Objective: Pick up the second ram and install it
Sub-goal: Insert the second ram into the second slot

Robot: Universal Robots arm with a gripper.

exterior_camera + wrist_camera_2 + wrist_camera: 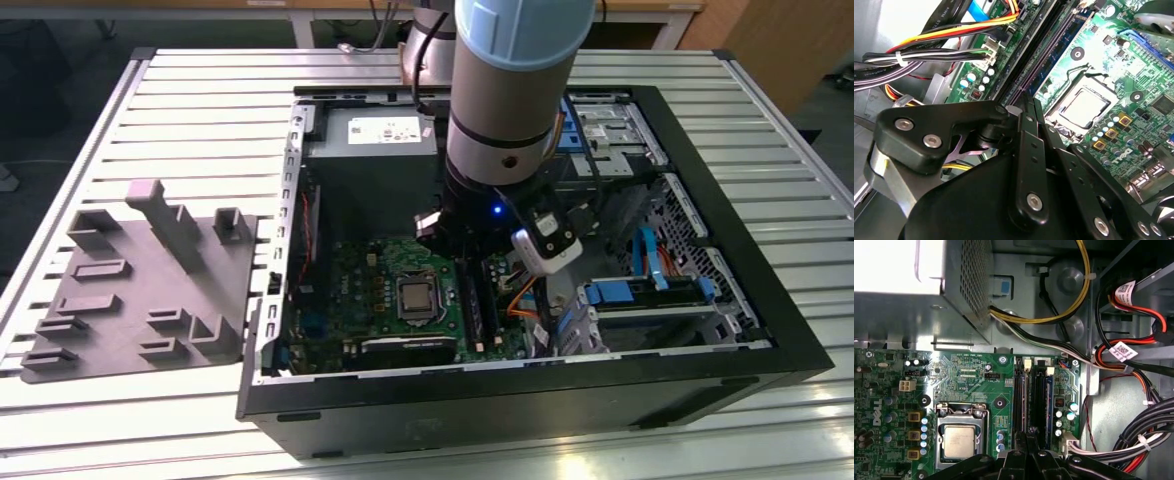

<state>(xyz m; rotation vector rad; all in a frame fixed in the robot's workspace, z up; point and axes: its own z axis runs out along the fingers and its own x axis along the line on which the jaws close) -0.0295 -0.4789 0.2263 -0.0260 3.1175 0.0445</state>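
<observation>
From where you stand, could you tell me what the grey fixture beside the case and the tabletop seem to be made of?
The grey fixture looks like matte moulded or printed plastic: uniform grey, no glint. The tabletop looks like bare ribbed aluminium: pale, slotted, soft sheen.

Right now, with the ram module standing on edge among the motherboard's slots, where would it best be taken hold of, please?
Probably by its long upper edge, around mid-length, coming straight down from above the motherboard. The ram module stands thin and upright among the black slots, so its flat faces are hemmed in low down and only the top is free. The gripper sits over that row.
</observation>
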